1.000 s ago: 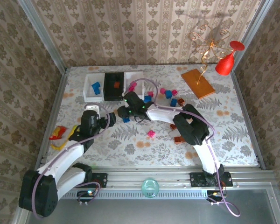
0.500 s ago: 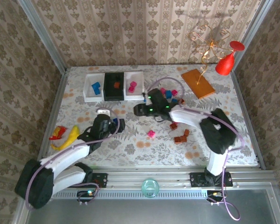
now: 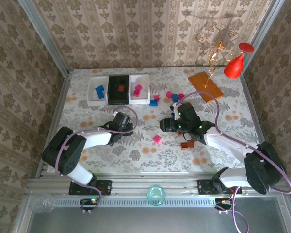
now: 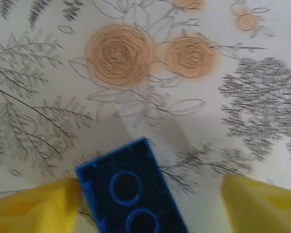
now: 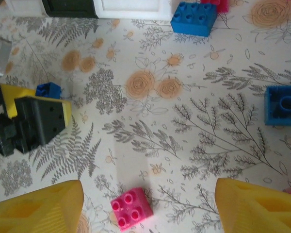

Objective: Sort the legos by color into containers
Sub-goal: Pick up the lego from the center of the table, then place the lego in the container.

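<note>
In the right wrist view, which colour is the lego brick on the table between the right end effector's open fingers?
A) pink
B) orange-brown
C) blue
A: a pink lego brick lies in the gap of the open right end effector.

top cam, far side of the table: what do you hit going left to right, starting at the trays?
Order: left white tray → black tray → right white tray → blue brick → pink brick → orange board → red glass.
</note>
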### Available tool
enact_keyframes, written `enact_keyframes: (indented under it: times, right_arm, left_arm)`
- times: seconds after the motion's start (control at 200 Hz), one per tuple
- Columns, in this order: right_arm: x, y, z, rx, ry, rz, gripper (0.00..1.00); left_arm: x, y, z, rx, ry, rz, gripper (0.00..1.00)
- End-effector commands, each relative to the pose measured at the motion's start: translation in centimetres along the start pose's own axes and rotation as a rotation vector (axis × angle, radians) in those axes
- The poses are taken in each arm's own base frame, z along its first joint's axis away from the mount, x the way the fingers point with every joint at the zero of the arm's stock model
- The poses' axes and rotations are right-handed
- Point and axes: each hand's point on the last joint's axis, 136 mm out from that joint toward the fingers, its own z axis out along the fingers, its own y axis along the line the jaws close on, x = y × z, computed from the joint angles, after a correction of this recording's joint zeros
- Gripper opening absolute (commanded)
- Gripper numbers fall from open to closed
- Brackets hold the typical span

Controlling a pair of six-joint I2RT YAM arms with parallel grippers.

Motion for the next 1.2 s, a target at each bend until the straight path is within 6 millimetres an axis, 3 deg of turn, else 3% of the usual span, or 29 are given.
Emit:
enact_keyframes:
  times: [0.0,0.125,0.155,0.325,0.385,0.485,0.6,0.645,0.75,0.945,1.195]
  right_arm:
    - [0.9,0.8,-1.0,-0.054,0.023,-0.045,0.75]
    - [2.5,4.6,-1.5,-0.255,0.05,-0.101,0.77]
    - [2.9,5.3,-1.6,-0.278,0.049,-0.13,0.83]
    - [3.8,6.9,-1.6,-0.31,0.008,-0.249,0.92]
    - [3.5,7.2,-1.8,-0.33,-0.033,-0.248,0.93]
    - [3.5,8.0,-2.8,-0.383,-0.087,-0.254,0.96]
    - [3.0,8.0,-3.9,-0.384,-0.139,-0.265,0.98]
    - [2.4,7.9,-4.3,-0.367,-0.154,-0.263,0.98]
    - [0.7,7.6,-4.9,-0.307,-0.168,-0.252,1.0]
    - [-1.5,8.4,-4.3,-0.283,-0.163,-0.267,1.0]
    - [-0.4,7.4,-2.3,-0.261,-0.157,-0.234,1.0]
  left_arm:
    - [-0.6,-1.1,0.5,0.023,-0.005,0.019,0.66]
    - [-0.6,-0.9,0.9,0.003,-0.012,0.03,0.51]
    - [-0.5,-0.8,1.0,-0.001,-0.013,0.033,0.48]
    - [-1.8,-0.6,0.4,-0.01,-0.062,0.03,0.31]
    - [-2.9,-0.3,-0.4,-0.004,-0.098,0.022,0.25]
    - [-5.4,1.1,-2.3,-0.005,-0.168,-0.016,0.23]
    - [-9.2,3.8,-4.9,-0.014,-0.258,-0.089,0.24]
    - [-10.8,5.8,-5.5,-0.031,-0.284,-0.137,0.24]
    - [-13.8,8.3,-6.2,-0.058,-0.328,-0.188,0.25]
    - [-18.0,11.7,-3.8,-0.091,-0.325,-0.263,0.26]
    - [-22.1,15.1,1.8,-0.171,-0.238,-0.257,0.32]
